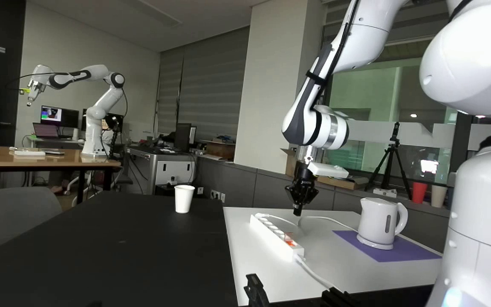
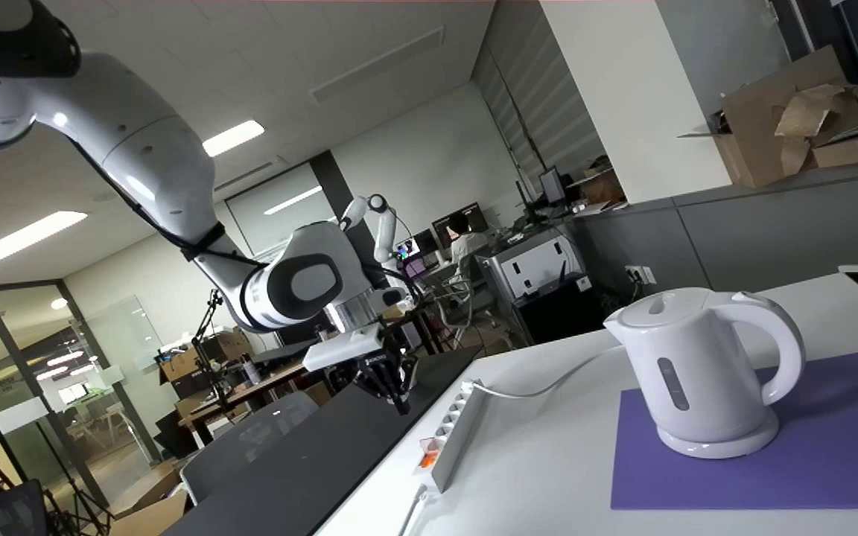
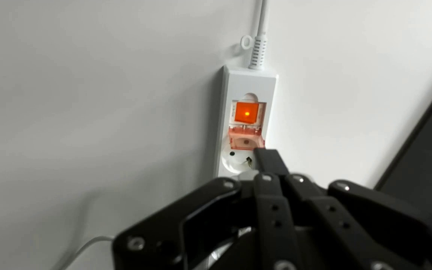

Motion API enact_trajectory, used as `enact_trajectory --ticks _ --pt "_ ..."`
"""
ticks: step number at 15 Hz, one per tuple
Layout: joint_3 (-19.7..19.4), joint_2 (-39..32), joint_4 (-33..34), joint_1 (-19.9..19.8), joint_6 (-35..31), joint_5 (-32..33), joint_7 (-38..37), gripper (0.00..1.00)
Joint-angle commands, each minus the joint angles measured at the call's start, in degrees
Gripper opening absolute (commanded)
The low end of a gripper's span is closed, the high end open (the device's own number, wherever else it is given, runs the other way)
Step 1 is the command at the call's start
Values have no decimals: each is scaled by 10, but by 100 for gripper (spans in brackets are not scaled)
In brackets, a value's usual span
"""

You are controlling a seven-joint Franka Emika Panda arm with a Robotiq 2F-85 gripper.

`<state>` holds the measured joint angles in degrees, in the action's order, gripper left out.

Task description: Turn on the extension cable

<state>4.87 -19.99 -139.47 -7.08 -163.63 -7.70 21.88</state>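
The gripper (image 3: 271, 161) is clenched above the white table (image 3: 126, 93). Behind it in the wrist view, much of the extension cable (image 3: 251, 84), laid on the table, is hidden; its lit orange switch (image 3: 246, 112) is seen, its cord (image 3: 263, 18) cut off at the top.

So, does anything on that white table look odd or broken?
Maybe the red switch cover on the power strip: it's flipped open, exposing the orange switch, though covers usually sit shut. No spill or damage shows.

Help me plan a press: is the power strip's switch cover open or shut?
Open: the wrist view shows the cover folded back, the orange switch exposed.
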Motion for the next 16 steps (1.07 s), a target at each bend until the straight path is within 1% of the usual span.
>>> enact_trajectory --ticks 1,4,5,16 --pt "44 -28 5 -46 -29 -20 23 0" --pt "58 -51 12 -64 -30 -11 15 0" --pt "51 -40 2 -55 -31 1 5 0" --pt "55 -46 2 -57 -31 3 5 1"
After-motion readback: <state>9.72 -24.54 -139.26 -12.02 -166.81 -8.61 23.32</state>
